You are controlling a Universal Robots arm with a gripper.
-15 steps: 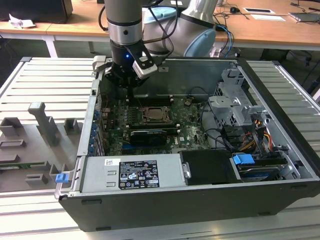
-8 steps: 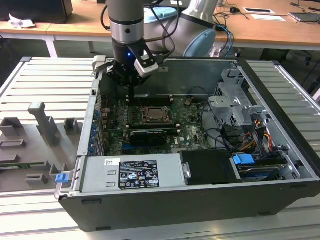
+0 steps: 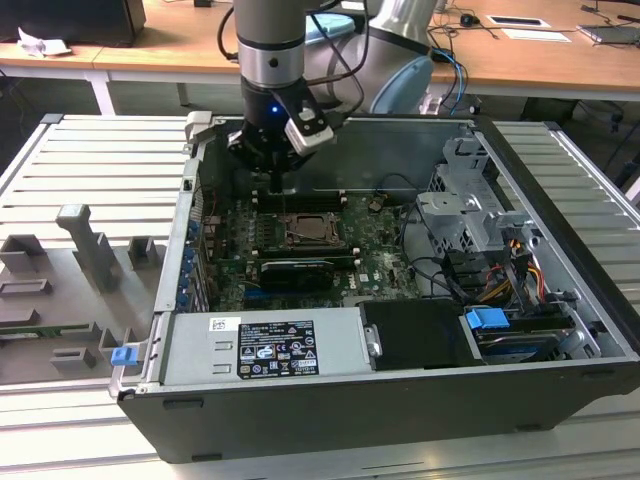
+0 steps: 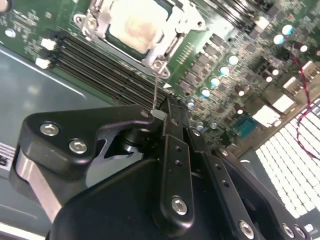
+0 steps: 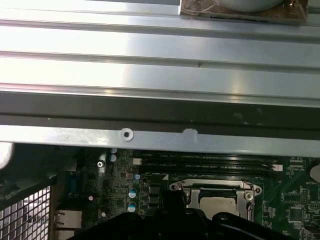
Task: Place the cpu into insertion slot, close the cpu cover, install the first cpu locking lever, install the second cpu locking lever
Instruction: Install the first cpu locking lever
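Cpu (image 4: 131, 27), pale square, sits under silver cover (image 4: 98, 21); fingers (image 4: 173, 150) pinch thin wire lever (image 4: 156, 90).

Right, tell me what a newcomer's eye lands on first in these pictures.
First, the open computer case with the robot arm reaching down into it, in the exterior view. In the second wrist view, the pale square chip sits framed by a silver cover, and the black gripper pinches a thin wire lever rising from beside that cover's corner.
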